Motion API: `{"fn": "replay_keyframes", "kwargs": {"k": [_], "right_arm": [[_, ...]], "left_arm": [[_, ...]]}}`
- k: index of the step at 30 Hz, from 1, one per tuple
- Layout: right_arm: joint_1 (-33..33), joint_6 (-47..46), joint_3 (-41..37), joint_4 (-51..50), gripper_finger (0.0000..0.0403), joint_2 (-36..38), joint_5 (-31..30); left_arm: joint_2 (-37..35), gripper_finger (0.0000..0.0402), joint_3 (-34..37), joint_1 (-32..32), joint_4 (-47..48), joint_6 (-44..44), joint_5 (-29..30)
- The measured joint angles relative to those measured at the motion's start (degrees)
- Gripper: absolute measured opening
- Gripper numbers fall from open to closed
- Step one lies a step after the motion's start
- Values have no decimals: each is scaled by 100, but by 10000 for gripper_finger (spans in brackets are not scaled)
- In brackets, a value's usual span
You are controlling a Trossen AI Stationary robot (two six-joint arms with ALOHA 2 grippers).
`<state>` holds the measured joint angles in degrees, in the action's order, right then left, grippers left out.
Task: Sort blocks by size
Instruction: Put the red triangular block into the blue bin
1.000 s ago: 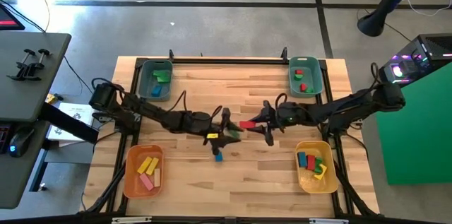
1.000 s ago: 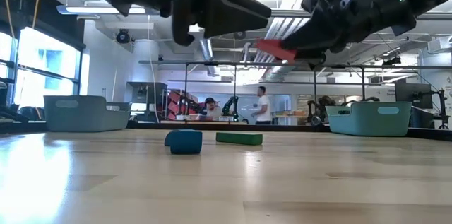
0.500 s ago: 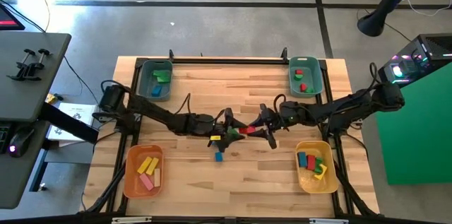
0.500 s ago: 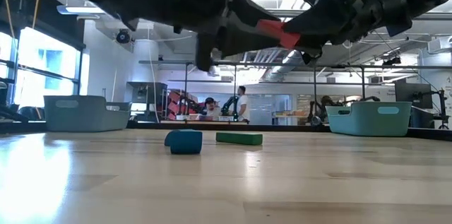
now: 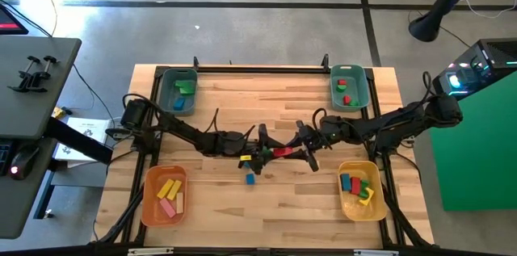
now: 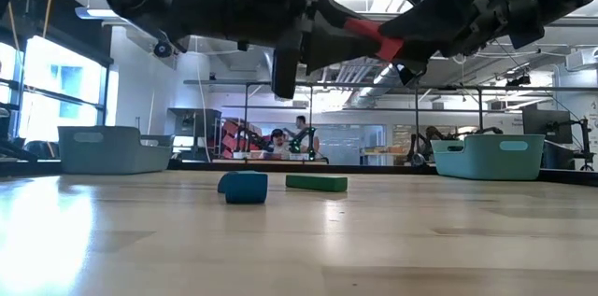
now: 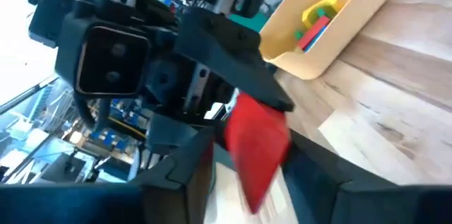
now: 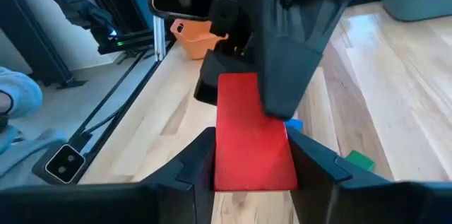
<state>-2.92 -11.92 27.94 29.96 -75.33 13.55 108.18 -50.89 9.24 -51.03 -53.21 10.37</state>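
midair, the right arm's jaws clamp one red block (image 5: pixel 282 152), right gripper (image 5: pixel 300 151) meeting left gripper (image 5: pixel 262 153).

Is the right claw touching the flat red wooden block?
Touching. In the right wrist view the right claw has a finger against each side of the flat red wooden block, with no gap showing.

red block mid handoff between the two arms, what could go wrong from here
1. The red block hangs above the table between the right gripper and the left gripper; if one lets go before the other grips firmly, it could drop.
2. A fall might knock the blue block and green block lying below.
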Motion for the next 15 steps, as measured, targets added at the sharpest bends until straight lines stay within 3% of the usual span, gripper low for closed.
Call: {"fn": "replay_keyframes", "kwargs": {"k": [8, 13, 15], "right_arm": [[-1, -231, 2, 52, 167, 4, 14], [-2, -393, 2, 10, 170, 4, 16], [14, -462, 2, -66, 172, 4, 23]], "left_arm": [[13, 74, -248, -24, 100, 151, -354], [13, 17, -352, 29, 247, 264, -239], [13, 11, -352, 86, 291, 382, -19]]}}
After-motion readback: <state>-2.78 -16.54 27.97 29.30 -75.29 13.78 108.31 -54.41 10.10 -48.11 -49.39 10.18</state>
